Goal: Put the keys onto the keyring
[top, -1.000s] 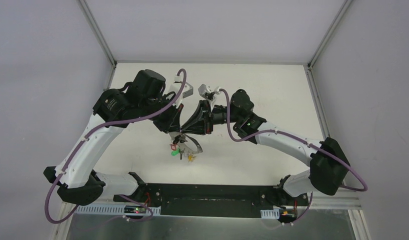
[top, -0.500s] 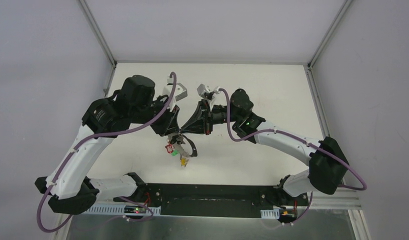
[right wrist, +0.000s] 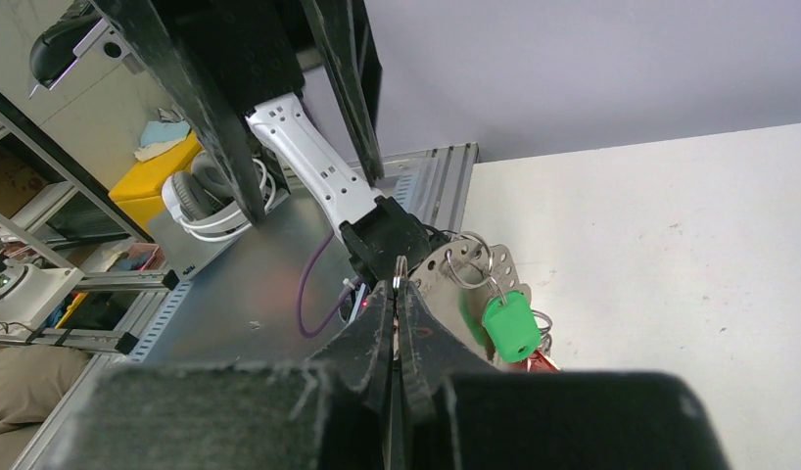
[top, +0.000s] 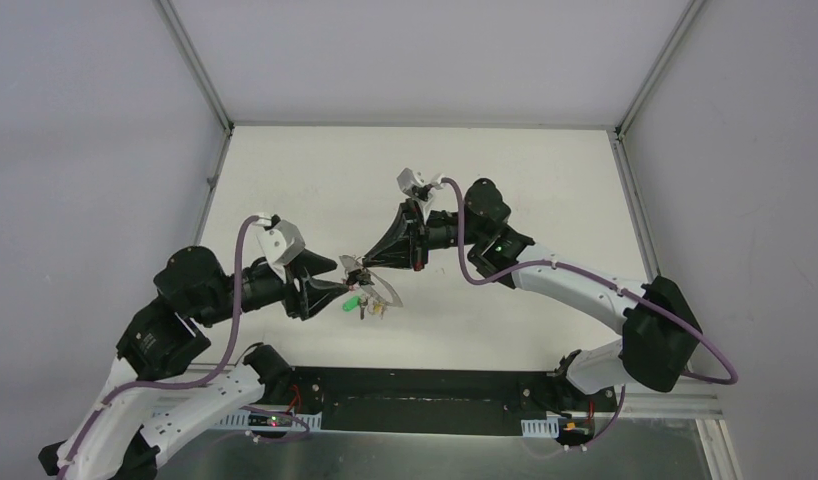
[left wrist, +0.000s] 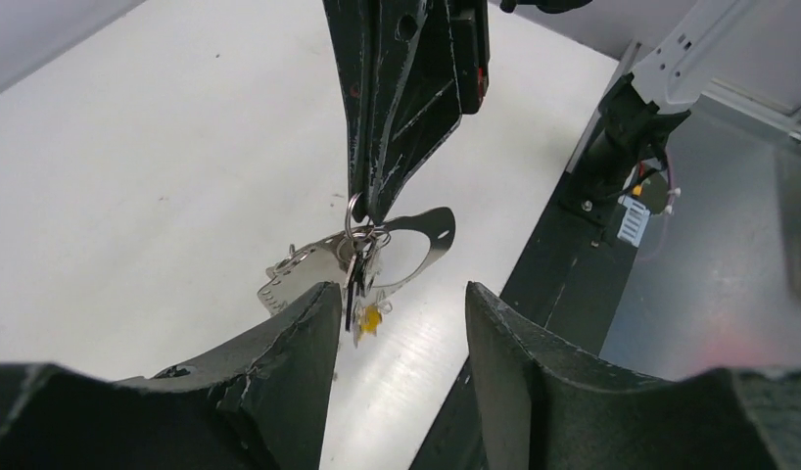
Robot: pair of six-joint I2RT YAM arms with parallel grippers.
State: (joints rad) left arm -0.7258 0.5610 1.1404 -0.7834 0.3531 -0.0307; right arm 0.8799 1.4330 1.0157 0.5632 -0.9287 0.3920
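My right gripper (top: 363,262) (right wrist: 397,289) (left wrist: 365,208) is shut on a thin wire loop of the keyring (top: 388,289) (left wrist: 428,231) (right wrist: 463,266) and holds it above the table. The bunch hangs below its fingertips. A green-capped key (top: 353,303) (right wrist: 511,328) is on it, with a yellow-capped one (top: 381,311) (left wrist: 374,316) and a red one (right wrist: 540,362). A dark key (left wrist: 350,286) hangs edge-on. My left gripper (top: 335,277) (left wrist: 399,294) is open, just left of the bunch, with nothing between its fingers (left wrist: 289,362).
The white table (top: 315,180) is walled in by grey panels on three sides. A black base rail (top: 435,400) runs along the near edge, with a metal shelf (left wrist: 710,294) beyond it. The left arm folds low at the lower left.
My left gripper has turned, still close beside the keyring, and its jaws have opened. The right gripper has kept the keyring hanging in the same place.
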